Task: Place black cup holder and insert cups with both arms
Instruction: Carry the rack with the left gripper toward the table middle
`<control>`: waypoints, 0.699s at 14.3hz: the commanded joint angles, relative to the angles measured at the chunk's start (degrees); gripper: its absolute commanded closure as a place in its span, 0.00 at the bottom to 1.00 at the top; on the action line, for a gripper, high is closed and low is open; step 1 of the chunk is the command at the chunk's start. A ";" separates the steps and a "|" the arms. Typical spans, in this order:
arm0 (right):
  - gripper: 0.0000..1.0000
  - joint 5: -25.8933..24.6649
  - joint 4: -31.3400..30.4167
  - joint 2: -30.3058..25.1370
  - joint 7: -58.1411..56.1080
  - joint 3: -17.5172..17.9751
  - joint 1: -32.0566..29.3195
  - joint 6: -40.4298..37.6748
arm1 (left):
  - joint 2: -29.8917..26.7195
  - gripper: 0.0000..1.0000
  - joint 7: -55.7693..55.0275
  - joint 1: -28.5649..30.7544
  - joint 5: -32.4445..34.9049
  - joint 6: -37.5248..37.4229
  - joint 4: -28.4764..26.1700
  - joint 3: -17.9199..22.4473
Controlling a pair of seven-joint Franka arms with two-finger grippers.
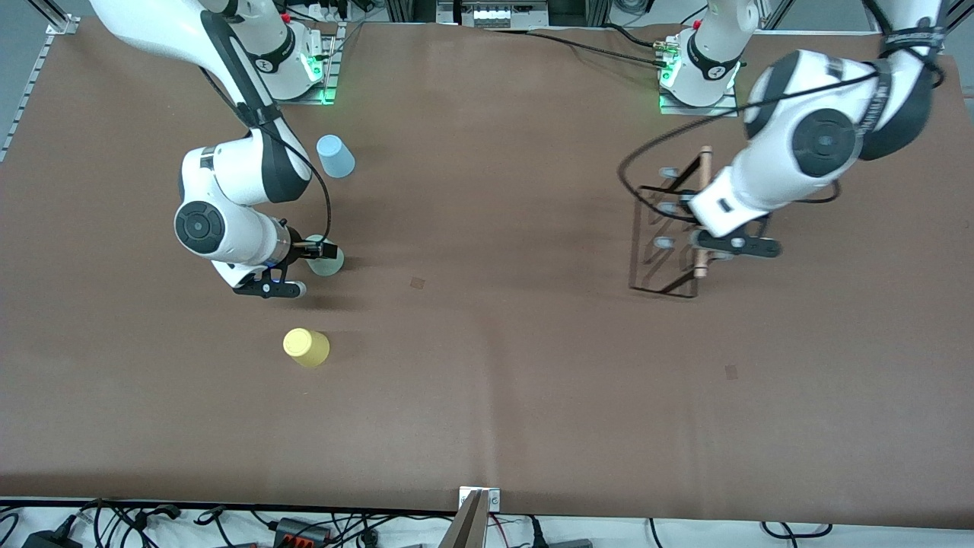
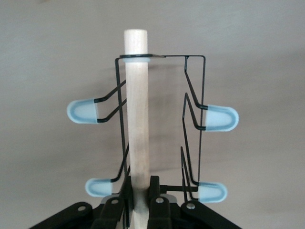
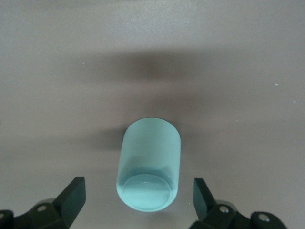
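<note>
Left arm is reached out from its base toward the tabletop's left-arm end, wrist angled down. Left gripper (image 2: pixel 139 202) is clamped shut, fingers (image 2: pixel 155 191) pressed on either side of the wooden rod (image 2: pixel 137 114) of the black cup holder (image 1: pixel 670 228). Right arm is folded low, elbow bent; right gripper (image 3: pixel 138 198) is held wide, fingers (image 3: pixel 74 195) spread on either side of the mint green cup (image 3: pixel 148 167), not touching it.

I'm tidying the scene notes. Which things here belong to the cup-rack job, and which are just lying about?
Job:
- black cup holder, its wooden rod held in the left claw
- mint green cup, between the open right claw's fingers
- light blue cup
- yellow cup

Lying about:
- cables along the table edge
</note>
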 commanded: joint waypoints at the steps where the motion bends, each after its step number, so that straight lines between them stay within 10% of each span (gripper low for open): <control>1: 0.00 0.84 -0.70 -0.02 0.80 -0.15 0.97 0.67 | 6.10 0.99 -8.18 -0.49 -0.94 -2.51 7.82 -5.47; 10: 0.00 0.84 -1.32 2.10 0.80 -0.24 0.79 -0.12 | 19.91 0.99 -24.22 -16.05 0.29 -0.32 19.79 -5.67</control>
